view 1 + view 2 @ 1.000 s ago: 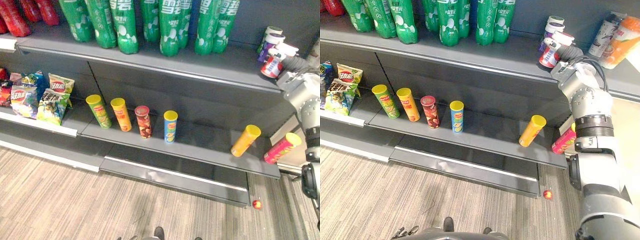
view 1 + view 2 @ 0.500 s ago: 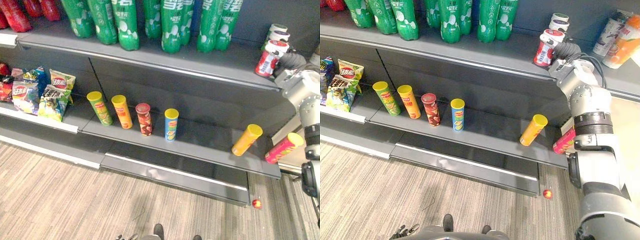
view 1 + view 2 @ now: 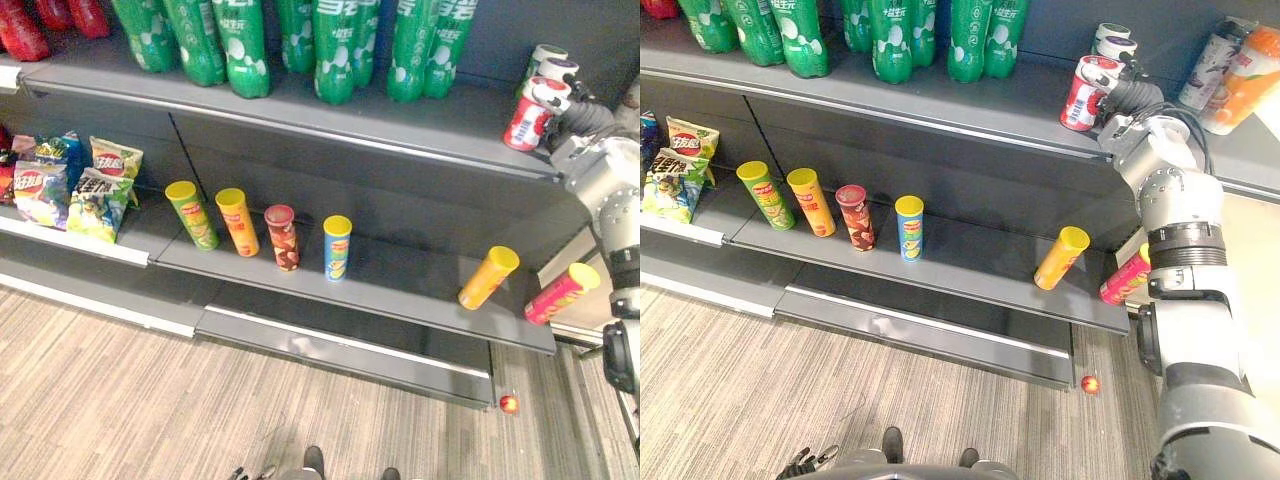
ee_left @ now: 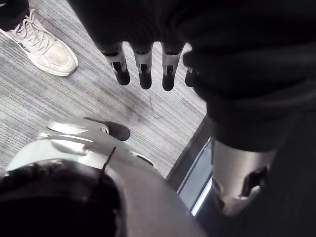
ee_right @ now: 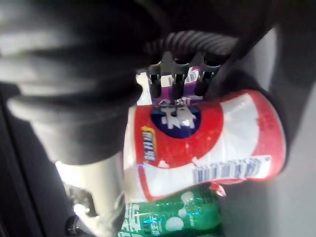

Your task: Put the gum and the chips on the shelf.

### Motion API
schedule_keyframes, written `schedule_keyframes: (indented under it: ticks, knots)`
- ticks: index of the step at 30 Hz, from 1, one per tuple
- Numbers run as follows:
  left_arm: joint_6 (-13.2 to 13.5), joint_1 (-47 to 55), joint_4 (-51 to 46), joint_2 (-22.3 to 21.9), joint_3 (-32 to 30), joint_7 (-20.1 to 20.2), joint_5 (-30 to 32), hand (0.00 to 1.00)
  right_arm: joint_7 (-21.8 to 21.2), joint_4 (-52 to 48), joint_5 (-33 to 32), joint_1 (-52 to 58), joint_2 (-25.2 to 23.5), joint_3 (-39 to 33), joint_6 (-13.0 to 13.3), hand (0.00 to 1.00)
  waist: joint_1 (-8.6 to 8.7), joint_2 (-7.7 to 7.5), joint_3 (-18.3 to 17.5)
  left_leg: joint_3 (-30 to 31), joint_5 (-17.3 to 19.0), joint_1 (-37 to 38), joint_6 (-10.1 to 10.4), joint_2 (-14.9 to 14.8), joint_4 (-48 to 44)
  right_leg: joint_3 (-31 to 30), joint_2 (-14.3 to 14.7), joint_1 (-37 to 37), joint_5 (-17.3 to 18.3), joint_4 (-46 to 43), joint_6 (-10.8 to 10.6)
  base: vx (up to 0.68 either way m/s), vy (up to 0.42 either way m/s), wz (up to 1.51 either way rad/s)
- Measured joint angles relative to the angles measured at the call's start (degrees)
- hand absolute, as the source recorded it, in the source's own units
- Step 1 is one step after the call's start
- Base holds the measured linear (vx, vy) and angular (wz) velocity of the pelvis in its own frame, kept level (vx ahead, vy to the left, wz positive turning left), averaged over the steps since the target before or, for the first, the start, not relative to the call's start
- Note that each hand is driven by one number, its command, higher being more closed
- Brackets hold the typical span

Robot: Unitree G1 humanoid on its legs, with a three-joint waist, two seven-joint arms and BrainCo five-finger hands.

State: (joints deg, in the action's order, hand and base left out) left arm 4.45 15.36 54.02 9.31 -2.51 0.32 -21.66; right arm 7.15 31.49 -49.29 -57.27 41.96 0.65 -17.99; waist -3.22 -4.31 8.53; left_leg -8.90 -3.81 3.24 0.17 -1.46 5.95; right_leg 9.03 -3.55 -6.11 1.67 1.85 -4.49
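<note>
The right arm [image 3: 1180,215] is built from rounded, barrel-like segments of silver-grey metal. A black, finely ribbed band is set between two of the segments, and a darker joint is seen lower down. The right hand [image 3: 1132,98] is wrapped at its back and wrist in a dark ribbed cover, and slim silver fingers [image 5: 176,84] with dark tips are lined up in a row beyond it. The left hand [image 4: 143,69] is made the same way. A black ribbed cover is followed by silver, black-capped fingertips [image 4: 122,76], and a broader silver thumb [image 4: 239,182] is set apart.
</note>
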Motion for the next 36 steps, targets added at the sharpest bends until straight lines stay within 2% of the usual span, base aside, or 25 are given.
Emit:
schedule_keyframes:
  ticks: [4, 6, 11, 17, 23, 28, 32, 36]
  knots:
    - [0.0, 0.0, 0.0, 0.0, -0.1, 0.0, 0.0, 0.0, 1.5, -4.1, 0.0, 0.0, 1.1, -0.3, 2.0, 0.0, 0.24, -0.04, 0.0, -0.6, 0.1, 0.2, 0.1, -0.3, 0.0, -0.5, 0.3, 0.0, -0.1, 0.0, 0.1, 0.0, -0.011, -0.07]
    - [0.0, 0.0, 0.0, 0.0, -0.1, 0.0, 0.0, 0.0, 2.0, -5.9, 0.0, 0.0, 1.1, -0.3, 2.0, 0.0, 0.2, -0.04, 0.0, -1.3, 0.2, 0.4, 0.3, -0.5, 0.0, -1.2, 0.5, 0.2, -0.2, 0.0, 0.3, -0.01, -0.016, -0.17]
    - [0.0, 0.1, 0.4, 0.2, -0.1, 0.0, 0.1, 0.0, 2.3, -9.1, 0.0, 0.3, 1.1, -0.5, 2.1, 0.0, 1.58, -0.09, -0.1, -1.9, 0.2, 0.3, 0.4, -0.7, 0.0, -1.9, 0.6, 0.7, -0.2, -0.1, 0.3, 0.0, -0.007, -0.09]
    - [0.3, 0.0, 0.5, 0.4, -0.1, 0.1, 0.3, 0.0, 2.2, -12.8, 0.0, 4.3, 1.1, -2.6, 2.3, 0.0, 1.59, -0.45, -0.3, -2.8, 0.2, 0.4, 0.4, -1.0, 0.0, -2.6, 0.8, 0.8, -0.4, -0.1, 0.6, 0.01, -0.004, -0.06]
    - [0.5, 0.0, 0.8, 0.4, -0.1, 0.0, 0.4, 0.0, 2.4, -22.0, 4.6, 7.7, 1.1, -5.4, 8.3, 0.0, 1.95, -0.58, -0.5, -2.9, 0.2, 0.4, 0.5, -1.0, 0.0, -2.6, 0.8, 0.9, -0.4, -0.1, 0.6, 0.0, 0.0, 0.0]
    - [0.6, 0.1, 2.2, 0.8, -0.2, 0.1, 0.4, 0.0, 2.1, -35.2, 5.7, 14.2, 0.6, -7.7, 11.6, 0.0, 2.28, -1.39, -2.4, -3.1, 0.5, 0.4, 0.9, -1.1, 0.0, -2.9, 0.9, 1.0, -0.4, 0.0, 0.6, 0.02, -0.001, -0.01]
    - [0.6, 0.2, 3.1, 1.3, -0.3, 0.0, 0.4, 0.0, -1.4, -48.3, 6.9, 24.3, -5.5, -8.3, 14.9, 0.0, 3.28, -2.11, -3.0, -3.4, 0.6, 0.6, 1.0, -1.3, 0.0, -3.4, 1.1, 1.1, -0.4, -0.1, 0.6, 0.0, -0.004, -0.06]
    - [0.5, 0.2, 3.2, 1.3, -0.2, -0.1, 0.6, 0.0, -5.7, -52.0, 10.5, 33.6, -12.6, -4.6, 16.3, 0.0, 3.26, -2.06, -3.6, -3.6, 0.9, 0.8, 1.4, -1.3, 0.0, -3.6, 1.1, 1.1, -0.3, -0.2, 0.7, -0.01, 0.0, -0.02]
